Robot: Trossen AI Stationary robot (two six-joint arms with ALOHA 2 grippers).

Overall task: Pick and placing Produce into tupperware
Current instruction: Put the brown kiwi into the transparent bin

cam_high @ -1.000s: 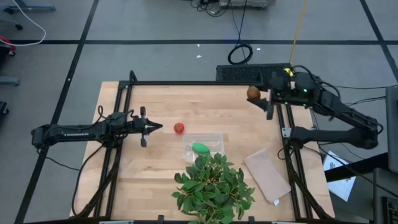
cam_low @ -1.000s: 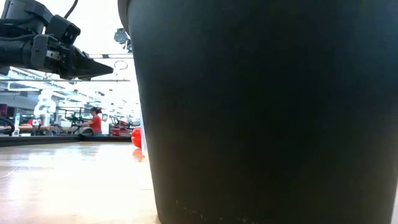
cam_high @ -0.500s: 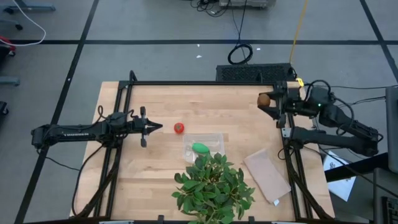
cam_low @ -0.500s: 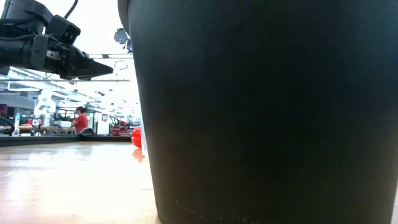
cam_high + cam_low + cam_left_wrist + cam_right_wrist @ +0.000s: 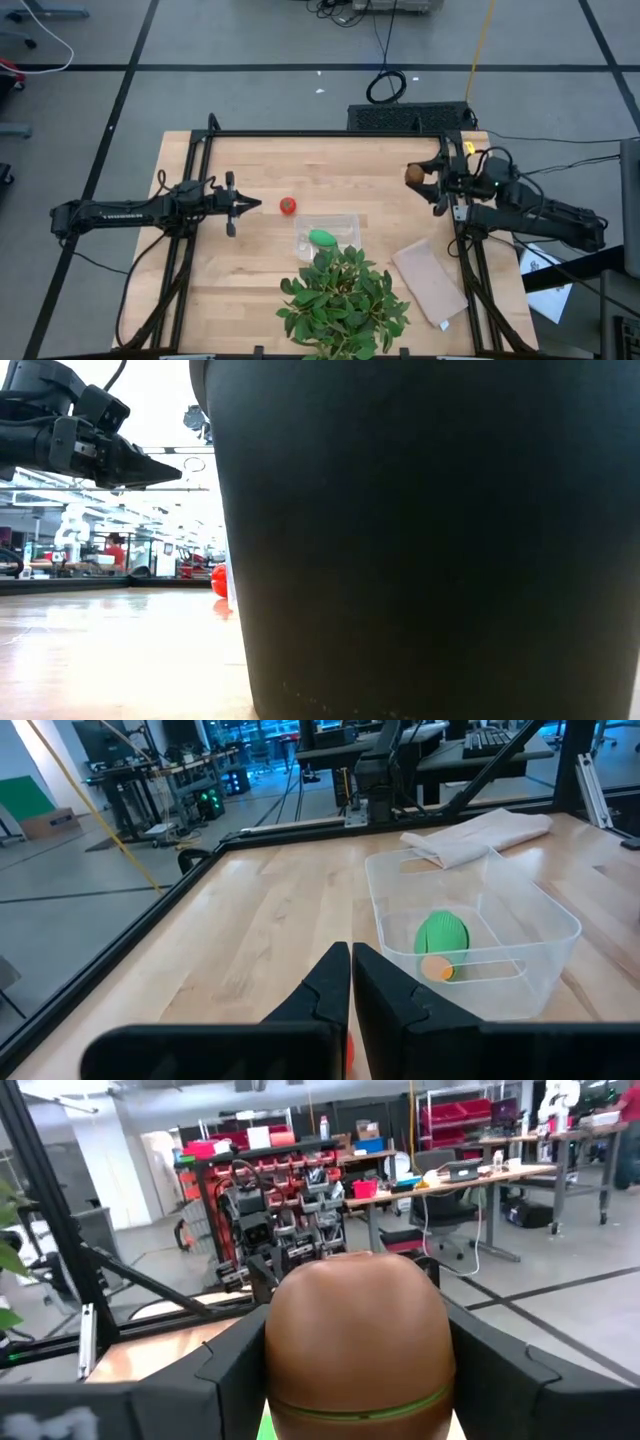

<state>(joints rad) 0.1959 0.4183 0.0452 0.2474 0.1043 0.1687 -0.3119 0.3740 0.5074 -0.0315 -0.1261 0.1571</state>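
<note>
The brown kiwi ball (image 5: 413, 174) sits in my right gripper (image 5: 424, 178) over the table's far right part; the right wrist view shows the kiwi ball (image 5: 355, 1340) filling the gap between the fingers. The red tomato (image 5: 287, 206) rests on the wood just right of my left gripper (image 5: 255, 205), which hovers shut and touches nothing. The clear tupperware (image 5: 328, 233) stands at mid-table with the green oblong piece (image 5: 321, 238) inside. In the left wrist view the tupperware (image 5: 520, 920) and the green piece (image 5: 442, 933) lie beyond the shut left gripper (image 5: 350, 975). My right gripper pinches the kiwi ball at its two sides (image 5: 290, 1350), one finger (image 5: 230, 1370) on each flank. The fingers reach in level from the table's right side. The ball looks lifted clear of the wood.
A leafy green plant (image 5: 345, 300) stands at the near edge in a black pot (image 5: 430, 540) that blocks most of the low view. A flat tan sheet (image 5: 430, 280) lies near the right edge. Black frame rails (image 5: 190, 180) run along both table sides.
My right gripper, shut on the kiwi ball throughout, has lowered it a little over the table's far right corner. The left arm, tomato and tupperware have stayed put.
</note>
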